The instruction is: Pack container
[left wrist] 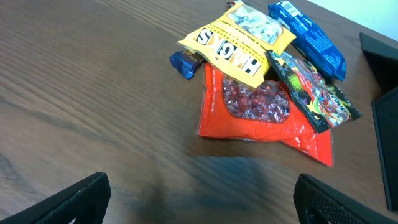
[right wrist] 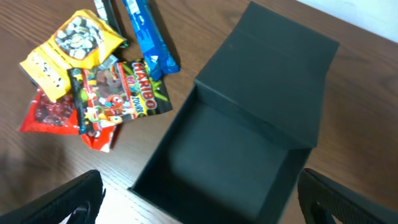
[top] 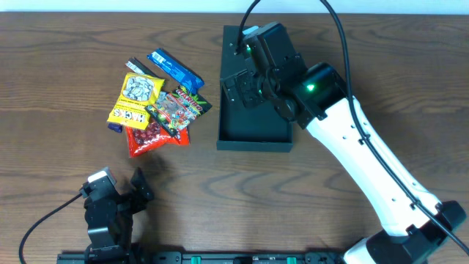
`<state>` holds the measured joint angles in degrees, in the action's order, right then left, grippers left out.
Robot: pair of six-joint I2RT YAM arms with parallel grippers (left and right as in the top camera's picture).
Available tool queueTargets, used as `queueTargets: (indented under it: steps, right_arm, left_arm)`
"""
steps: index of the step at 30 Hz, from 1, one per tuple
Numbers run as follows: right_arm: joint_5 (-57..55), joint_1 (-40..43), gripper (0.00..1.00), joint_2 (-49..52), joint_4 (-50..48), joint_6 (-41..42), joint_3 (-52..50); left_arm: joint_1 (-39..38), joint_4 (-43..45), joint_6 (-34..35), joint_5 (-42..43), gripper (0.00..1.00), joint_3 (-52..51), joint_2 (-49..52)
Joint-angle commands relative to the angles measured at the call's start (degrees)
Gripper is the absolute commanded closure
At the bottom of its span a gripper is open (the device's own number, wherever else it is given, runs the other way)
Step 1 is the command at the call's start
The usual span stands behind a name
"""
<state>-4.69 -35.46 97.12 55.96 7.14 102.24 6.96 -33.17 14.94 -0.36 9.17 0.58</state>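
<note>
Overhead: right gripper (right wrist: 199, 194) hangs over the open container (top: 253, 144), jaws spread wide, empty. Left gripper (top: 121, 184), equally wide and empty, sits at seven o'clock from the candy packets (top: 157, 106).

The wide-spread end effector (right wrist: 202, 208) is hovering over the open container (right wrist: 217, 168); candy packets (right wrist: 93, 81) are lying ahead-left on the counter (right wrist: 199, 25).

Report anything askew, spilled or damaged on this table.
Nothing is spilled or damaged. The snack packets lie in a loose overlapping heap beside the open box, which holds nothing yet.
</note>
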Motion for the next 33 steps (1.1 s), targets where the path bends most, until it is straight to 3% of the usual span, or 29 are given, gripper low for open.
queueTargets:
  steps: [1,13,15,18,20,29,33]
  right_arm:
    - [-1.9,1.0,0.01,0.4,0.4,-1.6,-0.4]
    - [-2.0,0.9,0.01,0.4,4.3,-1.7,-0.4]
    - [-2.0,1.0,0.01,0.4,5.1,-1.7,-0.4]
    - [-1.9,1.0,0.01,0.4,5.8,-1.7,-0.4]
    - [-1.9,1.0,0.01,0.4,6.1,-1.7,-0.4]
    - [-1.9,1.0,0.01,0.4,6.8,-1.7,-0.4]
    - [-2.0,1.0,0.01,0.4,6.6,-1.9,-0.4]
  left_arm:
    - [-0.2,0.0,-0.9,-0.3,0.05,-0.5,-0.3]
    - [-0.2,1.9,-0.6,-2.7,0.05,-0.5,-0.3]
    - [-0.2,3.0,2.8,-0.2,0.05,-0.5,-0.3]
    - [-0.2,2.2,12.3,10.6,0.05,-0.5,-0.3]
    - [-0.2,1.0,14.5,16.5,0.05,-0.4,-0.3]
    - [-0.2,2.4,24.8,17.0,0.05,-0.4,-0.3]
    - [-0.2,11.8,23.5,22.2,0.05,-0.4,-0.3]
